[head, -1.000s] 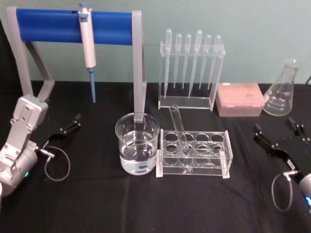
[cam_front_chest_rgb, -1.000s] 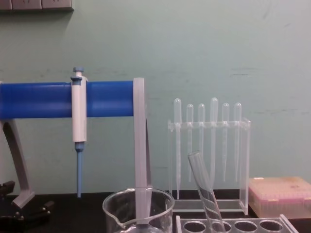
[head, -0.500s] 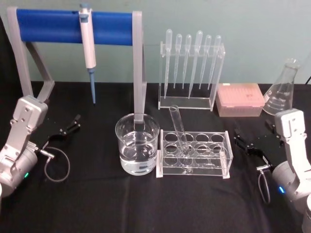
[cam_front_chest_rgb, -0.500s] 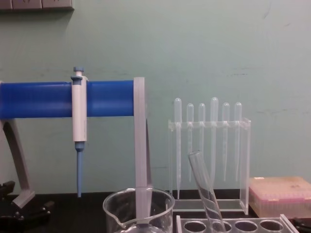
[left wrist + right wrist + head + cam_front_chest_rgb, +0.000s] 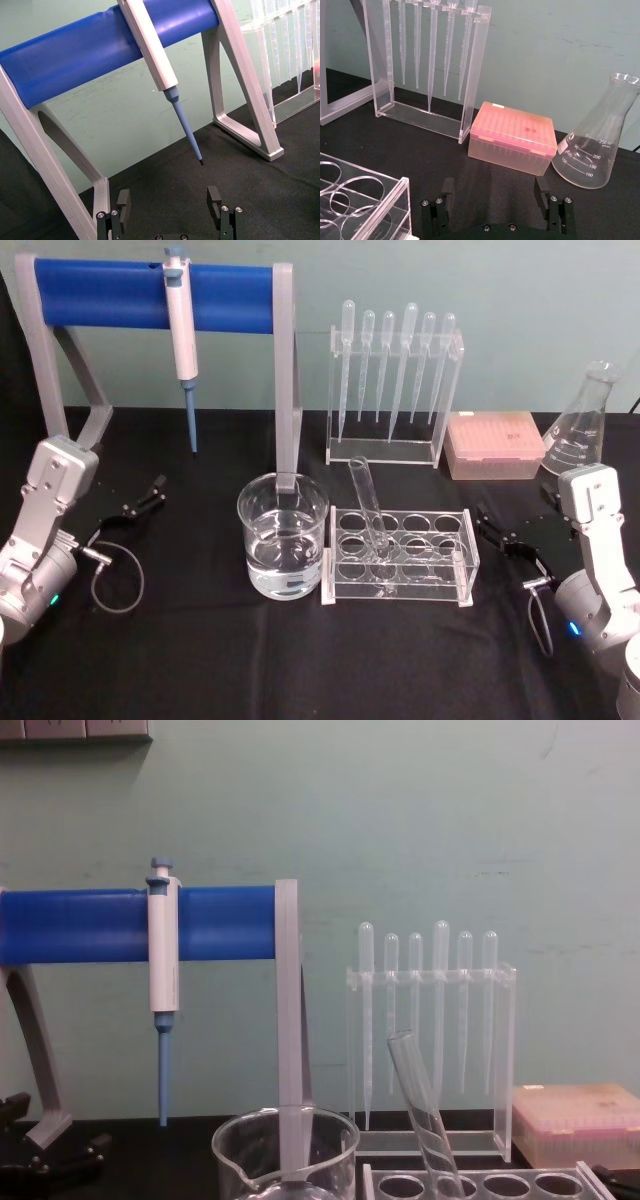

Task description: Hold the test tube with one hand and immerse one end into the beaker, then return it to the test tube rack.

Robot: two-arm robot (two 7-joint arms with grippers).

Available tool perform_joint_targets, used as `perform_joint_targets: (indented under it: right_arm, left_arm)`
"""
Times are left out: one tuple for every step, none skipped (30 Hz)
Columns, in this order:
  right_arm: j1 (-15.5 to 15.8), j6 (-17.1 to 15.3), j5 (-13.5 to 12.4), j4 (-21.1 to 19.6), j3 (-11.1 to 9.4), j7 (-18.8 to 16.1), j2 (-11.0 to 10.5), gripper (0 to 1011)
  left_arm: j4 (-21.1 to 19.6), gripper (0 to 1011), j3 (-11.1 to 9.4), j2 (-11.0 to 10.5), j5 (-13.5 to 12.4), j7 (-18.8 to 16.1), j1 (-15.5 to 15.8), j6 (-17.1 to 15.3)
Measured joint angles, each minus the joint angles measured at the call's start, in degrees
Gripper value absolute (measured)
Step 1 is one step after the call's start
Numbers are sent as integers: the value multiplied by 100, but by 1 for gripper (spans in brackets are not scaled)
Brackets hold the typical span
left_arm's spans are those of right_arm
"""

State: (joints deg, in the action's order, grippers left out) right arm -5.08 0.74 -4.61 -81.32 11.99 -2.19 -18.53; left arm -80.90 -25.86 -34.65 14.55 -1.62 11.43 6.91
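my right gripper [image 5: 508,537] is open just right of the rack [image 5: 400,555] where the test tube [image 5: 367,505] leans, left gripper [image 5: 140,502] open too.

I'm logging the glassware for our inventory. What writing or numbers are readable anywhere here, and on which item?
"250 ml", on the Erlenmeyer flask
"50", "100", "150", "200", graduation marks on the same flask
Small white label on the flask: too blurred to read
Pink pipette tip box: dark mark on lid, unreadable

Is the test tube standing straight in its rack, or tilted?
Tilted: the test tube sits in the clear rack, its open rim leaning toward the beaker.
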Motion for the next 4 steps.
perform_joint_targets:
  right_arm:
    - [0,0,-2,-1,0,-1,-1,1004]
    - [0,-1,-4,-2,0,-2,-2,1004]
    - [1,-1,-5,-2,0,-2,-3,1004]
    - [1,-1,-7,-3,0,-3,-3,1004]
  left_arm:
    - [0,1000,0,0,0,0,0,0]
    - [0,1000,0,0,0,0,0,0]
    - [0,1000,0,0,0,0,0,0]
    - [0,1000,0,0,0,0,0,0]
